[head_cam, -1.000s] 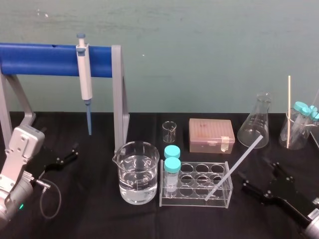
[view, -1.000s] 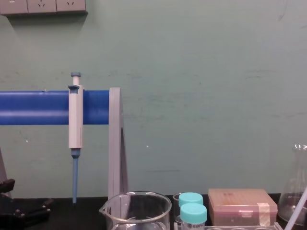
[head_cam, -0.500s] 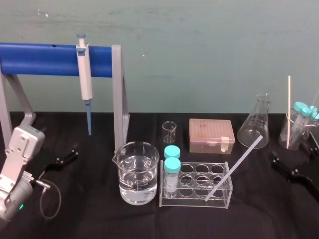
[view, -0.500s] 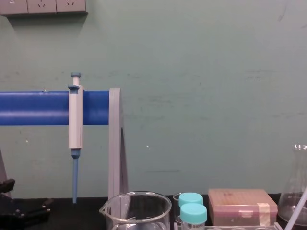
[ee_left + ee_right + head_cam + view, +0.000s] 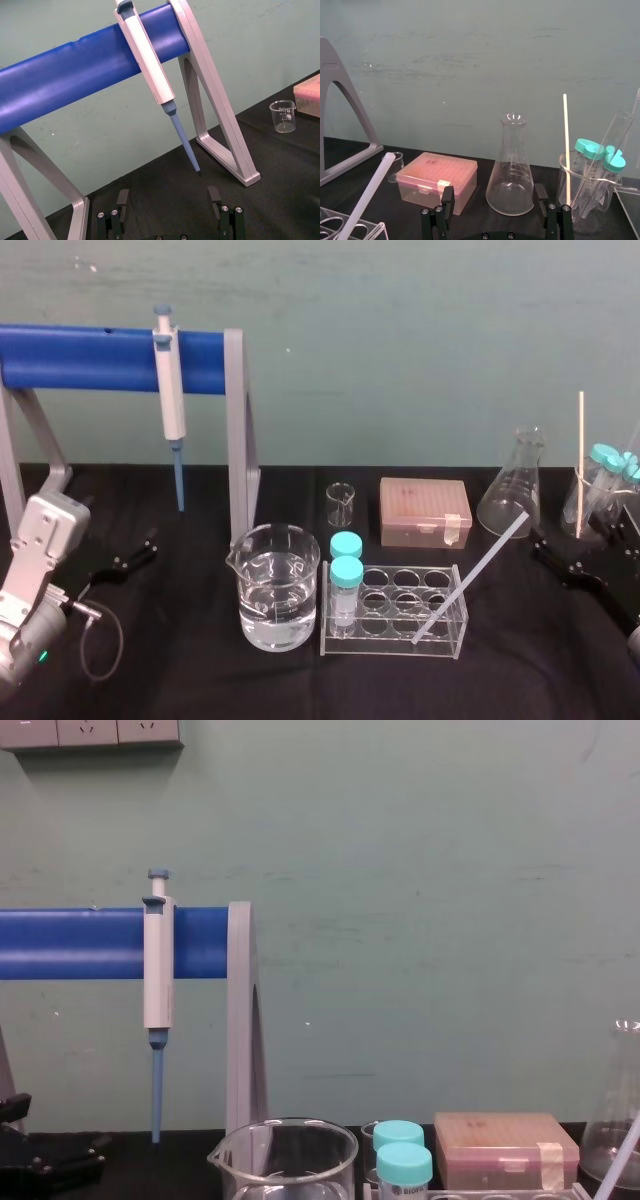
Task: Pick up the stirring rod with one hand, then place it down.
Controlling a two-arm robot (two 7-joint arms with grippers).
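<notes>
The stirring rod (image 5: pixel 470 578) is a translucent white rod that leans with its lower end in the clear tube rack (image 5: pixel 392 642) and its top tilted to the right. It also crosses the right wrist view (image 5: pixel 367 197) and the chest view's corner (image 5: pixel 615 1165). My right gripper (image 5: pixel 583 537) is open and empty, to the right of the rod's top and clear of it. In its own wrist view the gripper (image 5: pixel 493 192) faces the conical flask (image 5: pixel 510 172). My left gripper (image 5: pixel 135 552) rests open at the far left (image 5: pixel 168 195).
A water-filled beaker (image 5: pixel 278 585) stands left of the rack, which holds two teal-capped tubes (image 5: pixel 346 575). A small beaker (image 5: pixel 340 504) and a pink tip box (image 5: pixel 424 511) sit behind. At the far right a beaker (image 5: pixel 587 200) holds capped tubes and a thin pale stick (image 5: pixel 579 465). A pipette (image 5: pixel 171 405) hangs on the blue stand.
My right gripper has moved from beside the rack's right end back and to the right, toward the flask and the far beaker, staying open. The rod has not moved.
</notes>
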